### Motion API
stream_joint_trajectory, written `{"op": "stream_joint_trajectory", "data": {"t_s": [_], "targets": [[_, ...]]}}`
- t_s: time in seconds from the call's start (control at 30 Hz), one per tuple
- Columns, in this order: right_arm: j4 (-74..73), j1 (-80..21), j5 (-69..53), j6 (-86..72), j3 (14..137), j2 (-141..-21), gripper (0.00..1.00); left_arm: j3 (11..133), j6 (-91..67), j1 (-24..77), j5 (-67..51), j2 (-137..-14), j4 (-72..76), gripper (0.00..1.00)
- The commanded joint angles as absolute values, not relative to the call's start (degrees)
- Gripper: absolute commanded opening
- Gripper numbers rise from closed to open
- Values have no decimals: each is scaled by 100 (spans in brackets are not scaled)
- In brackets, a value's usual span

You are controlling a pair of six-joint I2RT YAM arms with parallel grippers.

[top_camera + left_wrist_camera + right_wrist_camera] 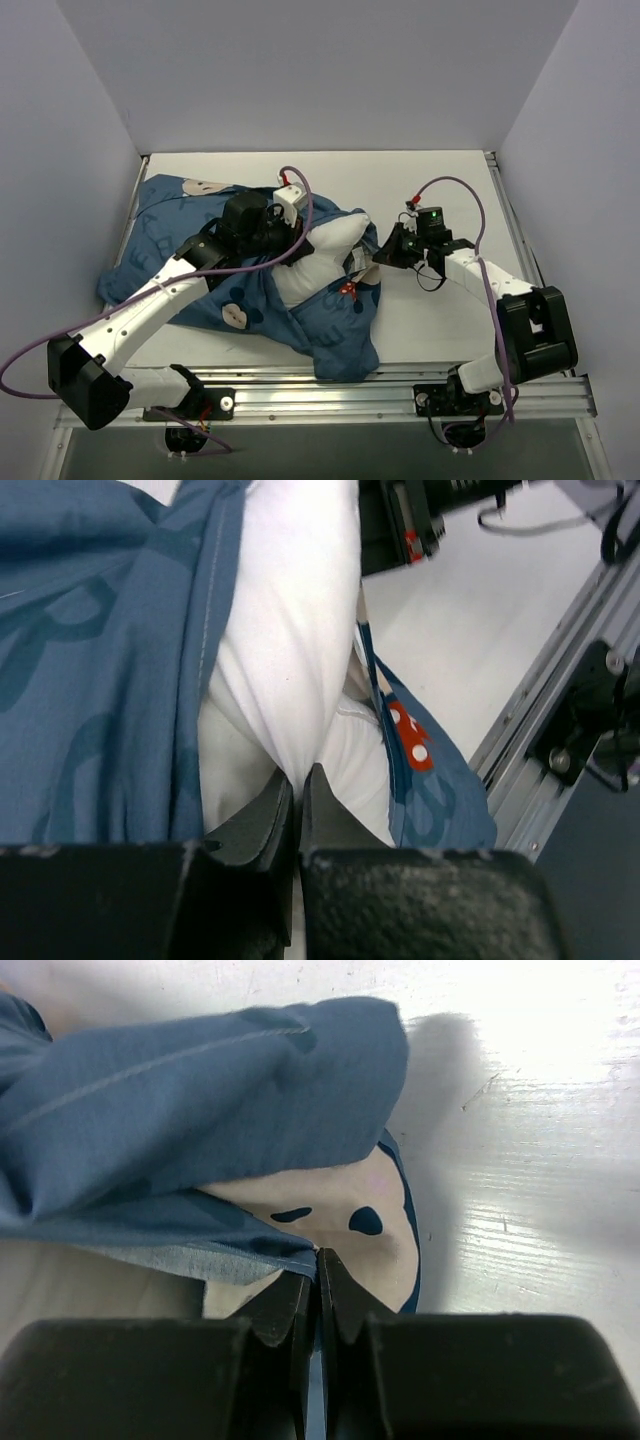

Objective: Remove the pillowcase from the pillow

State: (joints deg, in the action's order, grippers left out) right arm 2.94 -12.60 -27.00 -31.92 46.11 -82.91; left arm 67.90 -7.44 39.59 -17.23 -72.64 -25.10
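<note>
Left wrist shows left jaws pinching the pillow; right wrist, right jaws clamping the pillowcase.

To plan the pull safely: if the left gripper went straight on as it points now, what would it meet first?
The pillow: the left gripper has its jaws shut on a white fold of it, so it would press straight into it.

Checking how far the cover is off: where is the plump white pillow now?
In the middle of the top view, the plump white pillow pokes out of the dark-blue printed pillowcase, pinched by the left gripper, just left of the right gripper.
</note>
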Motion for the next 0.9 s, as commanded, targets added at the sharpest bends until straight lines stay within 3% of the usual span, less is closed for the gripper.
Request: {"op": "stream_joint_trajectory", "data": {"t_s": [0.0, 0.23, 0.37, 0.4, 0.6, 0.7, 0.87], "targets": [[325, -1203, -1222, -2891, 4272, -8324, 0, 6978, -1528, 3595, -1321, -6749, -1312, 2], [168, -1749, -977, -3190, 4183, -7929, 1, 7751, -1837, 3647, -132, -7978, -870, 2], [-316, -1837, -317, -3234, 4561, -7200, 16, 7998, -1653, 3937, 121, -8577, -975, 2], [-395, -1846, -256, -3252, 4657, -6972, 26, 8085, -1618, 4007, 271, -8683, -1010, 2], [-896, -2196, -36, -3612, 5343, -6653, 54, 8402, -1819, 4280, 817, -9386, -1090, 2], [-1037, -2600, 174, -3857, 5589, -6767, 60, 8823, -1942, 4324, 1080, -9799, -1309, 2], [-1239, -3408, 588, -4244, 5827, -7127, 62, 9579, -2074, 4403, 1397, -10414, -1775, 2]]}}
